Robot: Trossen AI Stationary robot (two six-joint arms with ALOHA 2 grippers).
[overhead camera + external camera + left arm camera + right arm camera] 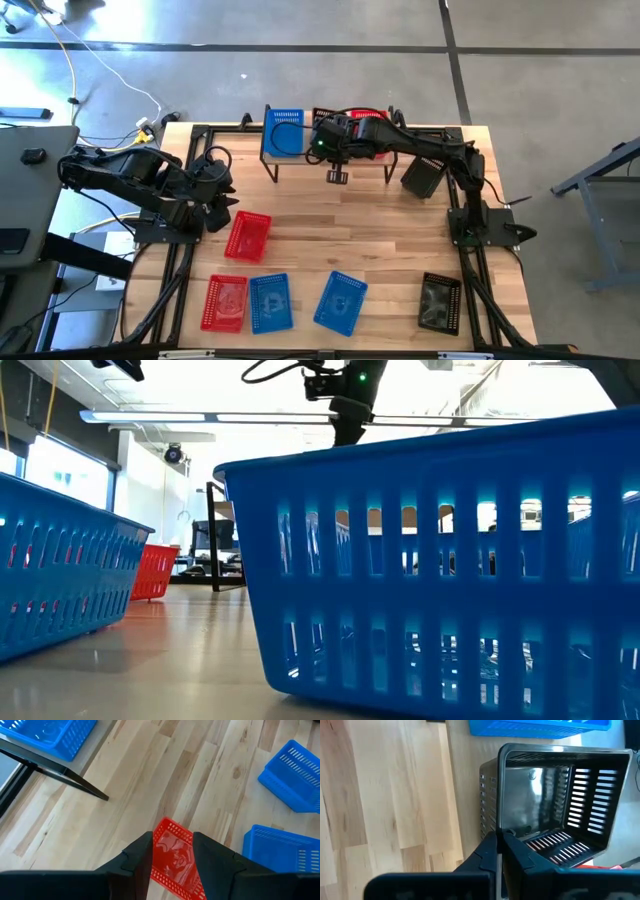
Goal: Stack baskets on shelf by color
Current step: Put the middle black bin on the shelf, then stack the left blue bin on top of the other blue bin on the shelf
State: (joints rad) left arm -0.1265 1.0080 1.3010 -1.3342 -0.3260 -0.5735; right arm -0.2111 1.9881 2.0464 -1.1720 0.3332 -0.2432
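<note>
On the shelf (300, 158) at the table's far side, a blue basket (283, 132) stands at the left end and a red basket (370, 122) at the right. Between them is a black basket (555, 800), tipped so its opening faces my right gripper (499, 845), which is shut on it. The same gripper (345, 405) shows high up in the low view. My left gripper (172, 857) waits open at the table's left, above a red basket (247, 236) that lies on the table. My right gripper pinches the black basket's rim near a corner (512, 834) between its two fingers. The fingers come slanting down from the table's right side. The basket is tipped with its opening toward the gripper. Whether it rests on the shelf I cannot tell.
Along the table's near edge lie a red basket (225, 302), two blue baskets (270, 302) (340, 300) and a black basket (440, 300). A dark boxy thing (425, 176) shows under my right arm. Bare wood lies in the table's middle.
</note>
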